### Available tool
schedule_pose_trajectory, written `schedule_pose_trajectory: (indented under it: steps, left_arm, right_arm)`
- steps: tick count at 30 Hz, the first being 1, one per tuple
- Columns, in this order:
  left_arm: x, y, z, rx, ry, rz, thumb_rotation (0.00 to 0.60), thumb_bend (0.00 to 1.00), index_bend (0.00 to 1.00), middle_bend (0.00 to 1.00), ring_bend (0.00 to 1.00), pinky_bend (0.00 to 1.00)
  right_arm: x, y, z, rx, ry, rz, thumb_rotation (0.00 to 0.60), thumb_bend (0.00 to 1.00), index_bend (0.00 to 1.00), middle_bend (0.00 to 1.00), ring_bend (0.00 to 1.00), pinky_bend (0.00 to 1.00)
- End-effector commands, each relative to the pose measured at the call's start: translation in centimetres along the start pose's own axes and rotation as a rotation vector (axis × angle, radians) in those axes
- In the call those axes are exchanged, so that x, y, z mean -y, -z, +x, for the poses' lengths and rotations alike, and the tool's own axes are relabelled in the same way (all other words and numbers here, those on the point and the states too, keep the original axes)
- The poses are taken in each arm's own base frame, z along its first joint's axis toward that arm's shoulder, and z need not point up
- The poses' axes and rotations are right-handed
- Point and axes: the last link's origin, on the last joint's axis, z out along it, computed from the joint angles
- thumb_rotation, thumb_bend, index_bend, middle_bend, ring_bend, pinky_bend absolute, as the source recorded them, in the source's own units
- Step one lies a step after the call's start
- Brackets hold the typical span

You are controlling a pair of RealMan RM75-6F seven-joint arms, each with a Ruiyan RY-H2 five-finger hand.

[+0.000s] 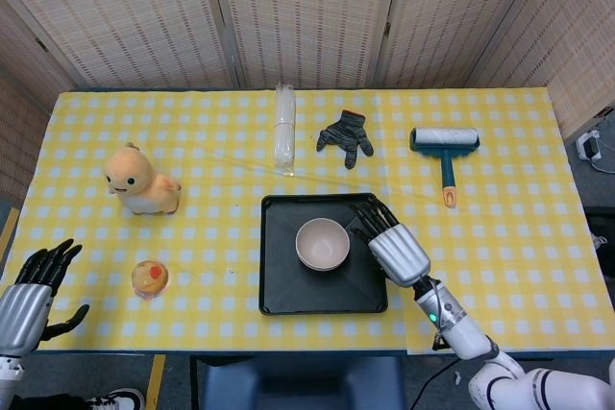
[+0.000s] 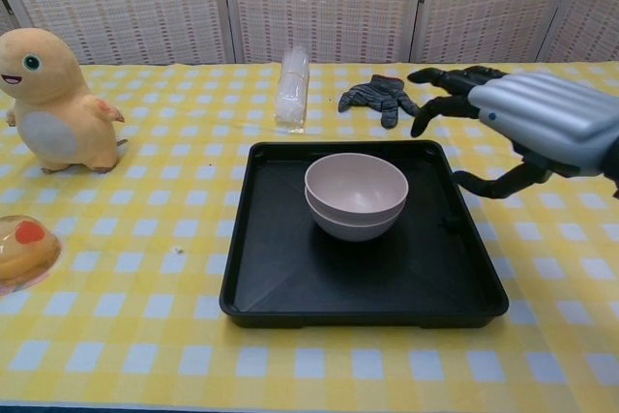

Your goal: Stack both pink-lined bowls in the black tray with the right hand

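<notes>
Two pink-lined bowls (image 2: 356,196) sat nested one inside the other near the middle of the black tray (image 2: 290,282), upright, rims roughly level, top bowl seated well down so only a band of the lower one showed under it. Right hand (image 2: 527,123) hovered over the tray's right edge, off to the right of the stack, fingers spread apart and holding nothing; no contact with bowl or tray in either view. Left hand (image 1: 29,300) was held well above the table's near left corner, fingers apart, nothing in it. Judged from the look: bowls read as light, rigid, smooth-walled, probably plastic or melamine, so slippery under hard fingertips and likely to skate on the tray floor if nudged sideways. Best hold would be a pinch over the rim, thumb outside and fingers inside; grabbing the stack at the top rim would likely lift only the upper bowl. Stacking looked done. Hidden or unclear: lower bowl's inside fully covered, so pink lining could only be made out faintly on the top bowl (image 1: 322,243) from the head view; base of the lower bowl and whether it sat flat not visible; right arm cut off at the chest view's right edge and the hand's palm side not seen; left arm cropped at the head view's bottom left corner and absent from the chest view. Plush dinosaur (image 2: 55,103), glove (image 2: 377,97), lint roller (image 1: 444,144) well apart from the tray.
</notes>
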Motion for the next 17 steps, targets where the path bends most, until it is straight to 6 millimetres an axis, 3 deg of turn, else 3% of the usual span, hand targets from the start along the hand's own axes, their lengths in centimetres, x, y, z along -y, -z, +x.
schedule_pose_trajectory:
  steps: [1, 5, 11, 17]
  left_arm:
    - [0.1, -0.1, 0.1, -0.030, -0.022, 0.008, 0.600, 0.32, 0.00, 0.07, 0.08, 0.03]
    - [0.3, -0.3, 0.0, -0.034, -0.025, 0.019, 0.600, 0.32, 0.00, 0.06, 0.06, 0.02]
    - [0.1, -0.9, -0.4, -0.043, -0.054, 0.010, 0.600, 0.31, 0.00, 0.06, 0.06, 0.02]
    - [-0.4, -1.1, -0.7, -0.059, -0.066, -0.008, 0.600, 0.31, 0.00, 0.06, 0.06, 0.02]
  right_arm:
    - [-3.4, 4.6, 1.8, -0.070, 0.002, -0.110, 0.600, 0.45, 0.21, 0.00, 0.00, 0.00]
    - [-6.6, 10.2, 3.3, -0.134, 0.010, -0.244, 0.600, 0.44, 0.10, 0.00, 0.00, 0.00]
    - [-8.5, 17.3, 3.9, -0.166, 0.002, -0.371, 0.600, 0.45, 0.01, 0.00, 0.00, 0.00]
    - [-9.7, 19.5, 4.2, -0.126, -0.037, -0.454, 0.600, 0.44, 0.00, 0.00, 0.00, 0.00]
